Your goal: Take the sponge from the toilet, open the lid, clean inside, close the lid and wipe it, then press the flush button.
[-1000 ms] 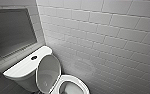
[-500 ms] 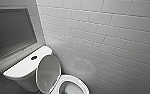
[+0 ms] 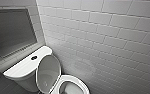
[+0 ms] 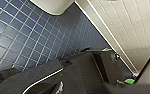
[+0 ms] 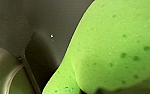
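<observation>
Item count by kind, toilet corner.
Toilet: 1. Lid: 1. Seat ring: 1. Flush button: 1, the sole button on the tank top. Sponge: 1, green; the green patch in the left wrist view is taken as the same piece and counted once. Dark framed panel on wall: 1. White wall tiles and blue floor tiles: many, not tallied.

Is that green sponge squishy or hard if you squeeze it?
Probably squishy: the sponge is dotted with little holes, like soft foam. Likely light for its size too. Its pitted face should not feel slippery.
</observation>
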